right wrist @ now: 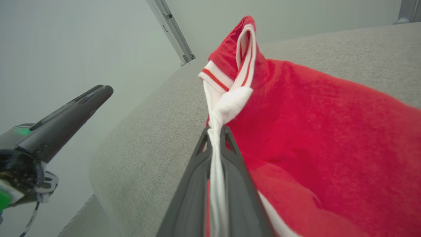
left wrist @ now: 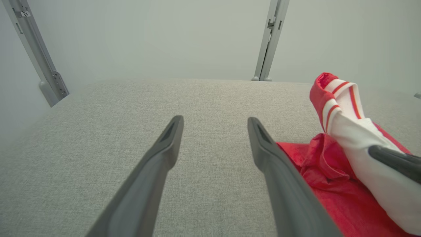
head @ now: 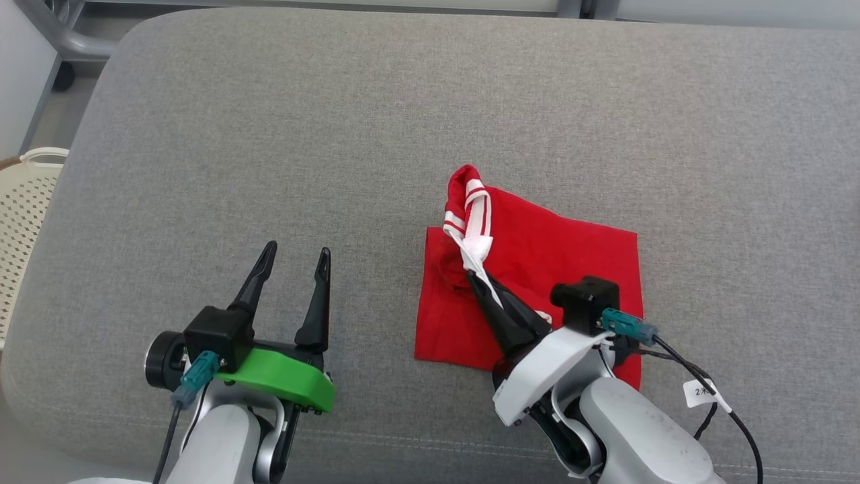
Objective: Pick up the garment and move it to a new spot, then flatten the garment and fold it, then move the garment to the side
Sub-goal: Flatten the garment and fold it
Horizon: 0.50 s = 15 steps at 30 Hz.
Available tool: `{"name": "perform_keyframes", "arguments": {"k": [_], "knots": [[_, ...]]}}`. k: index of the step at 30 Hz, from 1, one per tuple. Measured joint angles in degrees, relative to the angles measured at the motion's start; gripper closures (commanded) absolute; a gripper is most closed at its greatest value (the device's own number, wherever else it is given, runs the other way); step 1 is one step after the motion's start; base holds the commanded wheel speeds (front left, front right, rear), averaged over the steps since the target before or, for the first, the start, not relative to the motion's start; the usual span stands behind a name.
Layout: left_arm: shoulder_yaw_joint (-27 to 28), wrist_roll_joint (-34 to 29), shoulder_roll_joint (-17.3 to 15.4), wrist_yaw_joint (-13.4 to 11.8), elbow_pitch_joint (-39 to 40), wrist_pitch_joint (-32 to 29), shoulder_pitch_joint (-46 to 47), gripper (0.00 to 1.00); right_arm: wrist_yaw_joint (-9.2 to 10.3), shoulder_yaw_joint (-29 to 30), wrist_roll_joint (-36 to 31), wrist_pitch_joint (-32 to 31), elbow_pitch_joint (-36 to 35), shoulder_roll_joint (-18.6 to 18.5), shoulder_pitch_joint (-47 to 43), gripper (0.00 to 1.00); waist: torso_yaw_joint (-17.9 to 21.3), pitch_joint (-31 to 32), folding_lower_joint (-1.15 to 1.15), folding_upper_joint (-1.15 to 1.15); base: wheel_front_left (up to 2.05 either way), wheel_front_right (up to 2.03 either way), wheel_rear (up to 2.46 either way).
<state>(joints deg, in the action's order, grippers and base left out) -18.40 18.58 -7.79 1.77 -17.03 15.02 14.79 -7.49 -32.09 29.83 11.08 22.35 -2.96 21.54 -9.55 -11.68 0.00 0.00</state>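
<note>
Head view: garment (head: 571,262) lies on grey cushion (head: 269,134)

The left gripper (head: 297,250) has two long, dark, tapering fingers (head: 254,286); behind them sit a bright green bracket (head: 285,380), a black cube camera (head: 218,335) and a teal connector (head: 197,378); the right gripper (head: 470,274) has a white bracket (head: 544,366), its own black camera (head: 584,302) and teal plug (head: 628,325), and black cables (head: 672,353) bearing a small white tag (head: 699,393); both forearms (head: 641,437) are pale grey and rounded.

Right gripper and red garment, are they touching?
Touching. The right wrist view shows the right gripper shut on the red garment, white trim pinched between its fingers.
</note>
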Motion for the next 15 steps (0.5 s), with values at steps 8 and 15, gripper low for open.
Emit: {"name": "perform_keyframes", "arguments": {"k": [8, 15], "knots": [[0.19, -0.1, 0.24, 0.07, -0.23, 0.0, 0.16, 0.0, 0.0, -6.43, 6.97, 2.68, 1.07, 0.11, 2.94, 0.0, 0.22, -0.55, 0.0, 0.0, 0.0, 0.0, 0.0], [0.7, -0.21, -0.09, 0.02, -0.36, 0.0, 0.25, 0.0, 0.0, -7.76, 7.46, 3.76, -7.38, 0.21, 4.54, 0.0, 1.72, -0.69, 0.0, 0.0, 0.0, 0.0, 0.0]]}}
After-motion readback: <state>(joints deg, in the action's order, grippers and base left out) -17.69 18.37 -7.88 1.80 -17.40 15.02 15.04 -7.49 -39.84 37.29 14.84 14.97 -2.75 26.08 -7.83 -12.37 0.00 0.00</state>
